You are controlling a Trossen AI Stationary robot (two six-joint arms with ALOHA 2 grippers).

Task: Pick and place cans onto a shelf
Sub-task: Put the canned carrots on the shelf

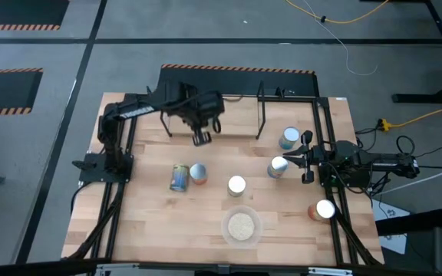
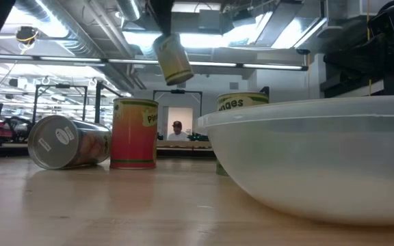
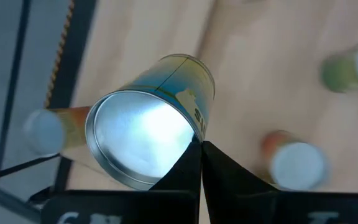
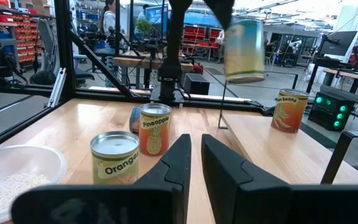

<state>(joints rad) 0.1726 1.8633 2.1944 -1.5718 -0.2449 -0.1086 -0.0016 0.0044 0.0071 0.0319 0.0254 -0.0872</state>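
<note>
**Left arm holding a can in the air above the table; right arm waiting at the table's right side**

The light-wood table (image 1: 152,222) is standing on a grey floor marked with orange-and-black hazard tape, with yellow cable trailing across the floor beyond it. In the low view, a workshop hall with ceiling ducts and strip lights is showing behind the table, and a person (image 2: 176,130) is visible far off in a doorway. The shelf (image 1: 240,130), a low board in a thin black frame, is sitting along the table's far edge. A clear bowl of pale grains (image 1: 241,225) is resting near the front edge.

The left gripper (image 1: 202,136) is reaching out over the table near the shelf's left part, its fingers (image 3: 182,171) pinching the rim of a blue-and-yellow can (image 3: 151,134), which is hanging tilted and clear of the surface. The right gripper (image 1: 307,159) is hovering above the table at the right side, jaws narrowly parted and gripping nothing; the silver-topped can (image 1: 278,166) near it is standing lower, clear of the fingertips.

On the table, one can is lying on its side (image 1: 179,178) against an upright orange-labelled can (image 1: 199,173). Another is standing centrally (image 1: 236,185), one near the shelf's right end (image 1: 289,138), and one at the table's right edge (image 1: 322,209).
</note>
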